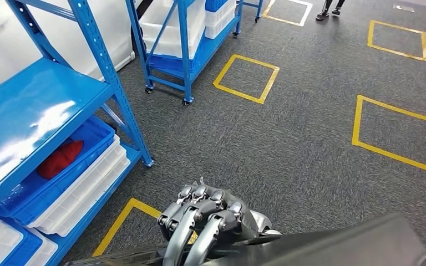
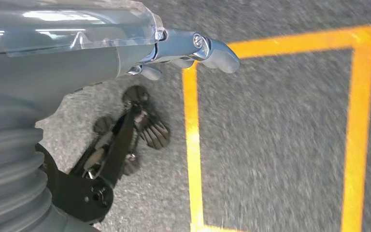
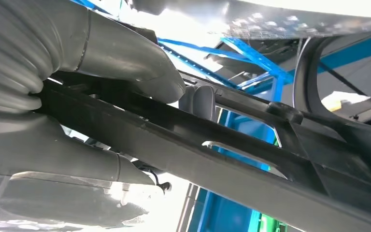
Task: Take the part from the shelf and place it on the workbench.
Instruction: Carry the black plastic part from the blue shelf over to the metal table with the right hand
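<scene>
On the far left of my head view I see the blue shelf [image 1: 39, 105], its lower level carrying a blue bin [image 1: 91, 147] with something red [image 1: 60, 158] inside and white bins [image 1: 80, 194] stacked beside and under it. A second blue rack on wheels [image 1: 184, 39] stands further back, loaded with white containers. The grey carpet floor [image 1: 310, 138] is marked with yellow tape squares [image 1: 247, 77], and a person's feet [image 1: 330, 11] show at the far edge of the room. Low in the middle of the head view I see the right hand [image 1: 205, 221], its fingers curled over the top edge of the part [image 1: 333, 246], a long flat dark plastic piece that runs across the bottom of the picture, so the part is off the shelf and carried in front of the body. From the right wrist view I see the thumb [image 3: 140, 67] pressed on one face of the part [image 3: 232, 159] and the fingers under it, clamped on it, with blue shelf frames behind. The left hand [image 2: 188, 48] hangs over the floor near a yellow tape square [image 2: 193, 140]; its fingers are open.
</scene>
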